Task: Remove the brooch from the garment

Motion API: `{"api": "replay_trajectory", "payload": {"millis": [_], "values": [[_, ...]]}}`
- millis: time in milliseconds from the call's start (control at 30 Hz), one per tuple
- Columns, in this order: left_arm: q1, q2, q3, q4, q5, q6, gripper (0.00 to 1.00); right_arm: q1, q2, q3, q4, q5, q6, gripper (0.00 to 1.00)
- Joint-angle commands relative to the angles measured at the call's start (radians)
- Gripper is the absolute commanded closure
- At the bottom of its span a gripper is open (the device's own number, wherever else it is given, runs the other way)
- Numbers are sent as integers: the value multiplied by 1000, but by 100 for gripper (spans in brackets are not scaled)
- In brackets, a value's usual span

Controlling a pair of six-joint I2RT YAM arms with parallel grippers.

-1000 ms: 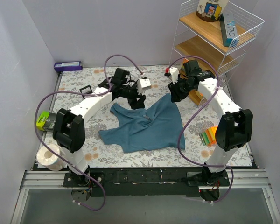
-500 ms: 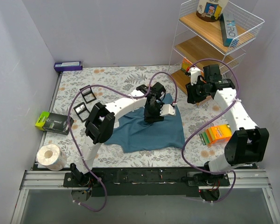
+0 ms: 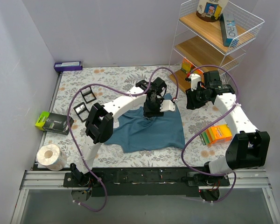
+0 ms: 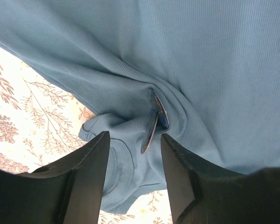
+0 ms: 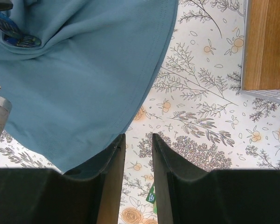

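Observation:
The teal garment (image 3: 154, 133) lies bunched on the flowered table. In the left wrist view it (image 4: 214, 60) fills most of the frame, with the flowered table showing at the left and below. The brooch (image 4: 150, 128) has two long, wing-like parts that meet at an angle, with a bluish face, standing in a fold. My left gripper (image 4: 134, 140) is open just short of it, one finger (image 4: 88, 163) on each side, not touching it. In the top view the left gripper (image 3: 152, 110) hides the brooch. In the right wrist view the brooch (image 5: 21, 41) shows top left. My right gripper (image 5: 138, 140) is narrowly open and empty over the table beside the shirt's right edge (image 5: 144, 93); it also shows in the top view (image 3: 192, 100).
A wire shelf with wooden boards (image 3: 210, 46) stands at the back right, its lowest board near the right gripper (image 5: 266, 46). An orange and green object (image 3: 215, 134) lies right of the shirt. A toilet roll (image 3: 50, 157), green box (image 3: 49, 121), black frames (image 3: 84, 95) and purple box (image 3: 67, 66) are on the left.
My left arm swung right from the shirt's collar side to over the shirt's middle, and the shirt stayed much as it lay. My right gripper drew back to the right, off the shirt.

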Motion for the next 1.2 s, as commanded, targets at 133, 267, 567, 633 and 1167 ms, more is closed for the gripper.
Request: {"api": "replay_trajectory", "payload": {"millis": [133, 267, 567, 633, 1167], "values": [[1, -1, -47, 11, -9, 27, 58, -13, -7, 39, 23, -22, 13, 64], [1, -1, -55, 39, -17, 33, 63, -11, -7, 38, 23, -31, 18, 65], [1, 7, -80, 50, -15, 10, 74, -11, -7, 27, 23, -37, 18, 66], [1, 7, -83, 48, -15, 11, 74, -11, -7, 27, 23, -37, 17, 66], [56, -27, -96, 57, 78, -109, 100, -13, 1, 34, 8, -129, -2, 68]]}}
